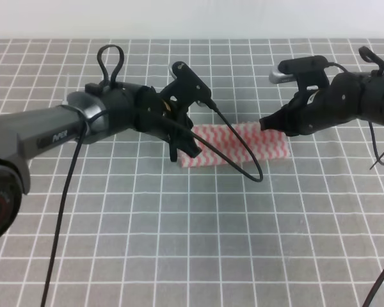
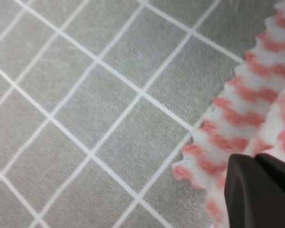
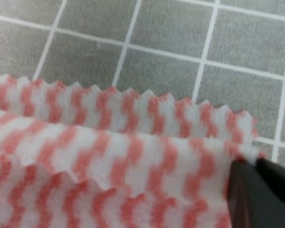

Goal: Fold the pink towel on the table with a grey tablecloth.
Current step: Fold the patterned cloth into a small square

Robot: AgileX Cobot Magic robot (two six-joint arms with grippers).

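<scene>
Both pincers sit at opposite ends of the pink towel (image 1: 240, 144), which lies as a folded strip near the middle of the tabletop with its grey tablecloth (image 1: 179, 243). The left pincer (image 1: 187, 146) is over the strip's left end and the right pincer (image 1: 267, 123) at its upper right corner, a placement that suits lifting both ends together so an edge travels evenly. In the right wrist view the dark fingers (image 3: 256, 190) appear closed on a raised fold of the towel (image 3: 109, 156), with the layers bunched just beside them. In the left wrist view the fingers (image 2: 256, 190) look pressed together over the zigzag edge (image 2: 237, 137), though whether cloth is actually caught there I cannot tell. Judging by the doubled layers, one fold is already made.
</scene>
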